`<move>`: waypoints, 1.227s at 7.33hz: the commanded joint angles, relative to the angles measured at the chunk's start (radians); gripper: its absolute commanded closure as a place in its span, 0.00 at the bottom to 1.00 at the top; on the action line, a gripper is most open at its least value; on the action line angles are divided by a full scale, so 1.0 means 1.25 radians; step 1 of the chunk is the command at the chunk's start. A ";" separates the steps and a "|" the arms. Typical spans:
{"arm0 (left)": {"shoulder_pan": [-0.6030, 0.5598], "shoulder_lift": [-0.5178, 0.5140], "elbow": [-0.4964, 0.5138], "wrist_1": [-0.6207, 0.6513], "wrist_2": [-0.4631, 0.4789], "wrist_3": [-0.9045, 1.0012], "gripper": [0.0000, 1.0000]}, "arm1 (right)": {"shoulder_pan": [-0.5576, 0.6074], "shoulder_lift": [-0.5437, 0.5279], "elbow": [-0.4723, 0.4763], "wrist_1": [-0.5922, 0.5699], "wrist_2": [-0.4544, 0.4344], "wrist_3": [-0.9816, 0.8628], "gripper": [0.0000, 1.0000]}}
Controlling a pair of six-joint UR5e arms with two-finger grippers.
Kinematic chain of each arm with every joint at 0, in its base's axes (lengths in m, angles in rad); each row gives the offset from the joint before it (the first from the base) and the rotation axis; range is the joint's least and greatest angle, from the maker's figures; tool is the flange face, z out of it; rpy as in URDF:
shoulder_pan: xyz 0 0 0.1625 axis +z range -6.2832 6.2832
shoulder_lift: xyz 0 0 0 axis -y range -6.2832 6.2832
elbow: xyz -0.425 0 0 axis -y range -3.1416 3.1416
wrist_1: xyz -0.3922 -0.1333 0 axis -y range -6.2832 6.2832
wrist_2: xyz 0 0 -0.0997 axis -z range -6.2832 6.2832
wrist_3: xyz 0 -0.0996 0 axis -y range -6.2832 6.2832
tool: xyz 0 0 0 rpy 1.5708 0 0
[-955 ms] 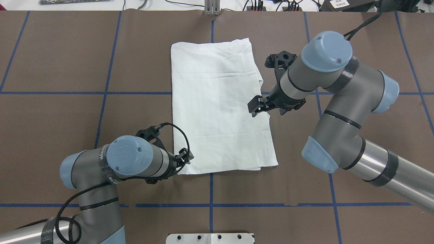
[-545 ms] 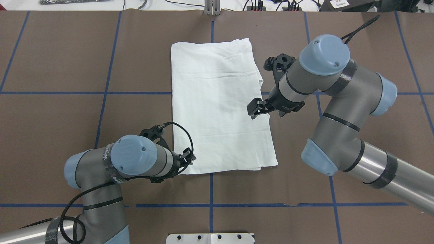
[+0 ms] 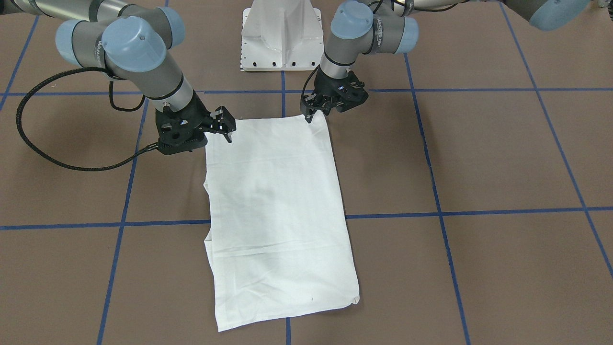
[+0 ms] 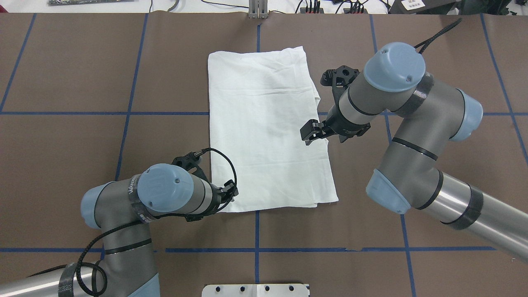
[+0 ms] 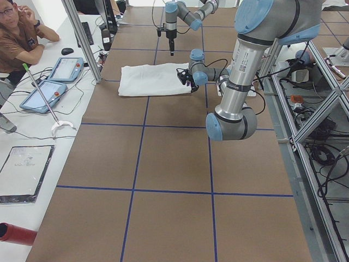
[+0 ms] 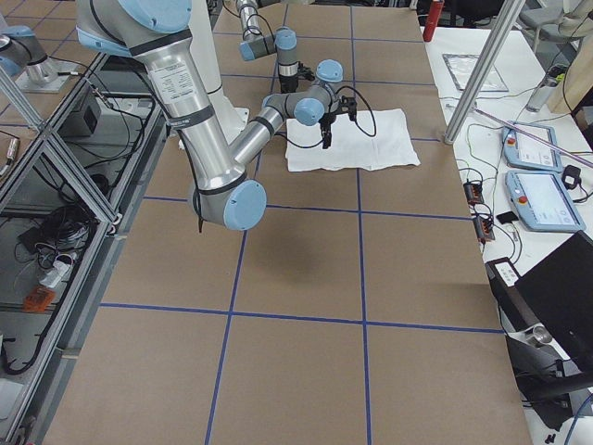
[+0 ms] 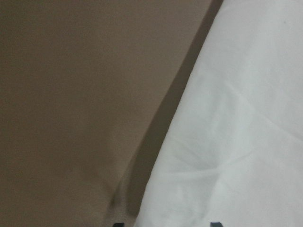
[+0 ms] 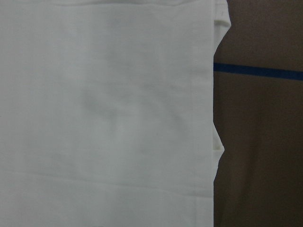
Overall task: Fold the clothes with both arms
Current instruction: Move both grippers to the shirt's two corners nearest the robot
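Note:
The white shirt (image 4: 264, 123) lies folded into a long rectangle in the middle of the brown table (image 4: 82, 82). It also shows in the front view (image 3: 273, 215). No print, collar or label shows. My left gripper (image 4: 232, 194) is low at the shirt's near left corner, also seen in the front view (image 3: 309, 115). Its wrist view shows two fingertips apart over the shirt's edge (image 7: 236, 118), holding nothing. My right gripper (image 4: 308, 134) hovers open and empty above the shirt's right edge, also in the front view (image 3: 229, 129). Its wrist view shows only cloth (image 8: 104, 113) and table.
Blue tape lines (image 4: 256, 231) grid the table. The white pedestal (image 3: 280, 33) stands at the near edge by my base. A person (image 5: 16, 33) sits by tablets (image 5: 49, 90) on a side bench beyond the table's far edge.
My left arm has shifted a little to the right, bringing its gripper closer onto the shirt's near left corner. My right gripper has barely moved. The shirt has not moved.

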 commanded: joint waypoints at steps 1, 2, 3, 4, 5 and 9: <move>0.000 0.000 0.001 0.000 0.000 -0.001 0.41 | 0.000 0.002 -0.001 0.000 0.000 0.000 0.00; 0.001 0.000 0.002 -0.002 -0.001 0.000 0.49 | 0.001 0.001 0.000 0.000 0.000 0.000 0.00; 0.002 0.000 0.003 -0.004 -0.001 -0.001 0.53 | 0.004 0.001 0.000 0.000 0.001 0.000 0.00; 0.001 -0.001 0.006 -0.007 0.000 0.001 0.58 | 0.004 0.003 0.000 0.000 0.001 0.000 0.00; 0.001 0.000 0.008 -0.007 -0.001 0.001 0.58 | 0.004 0.006 0.003 0.000 0.002 0.000 0.00; 0.001 -0.006 0.020 -0.008 -0.001 0.002 1.00 | 0.004 0.007 0.001 -0.001 0.000 0.001 0.00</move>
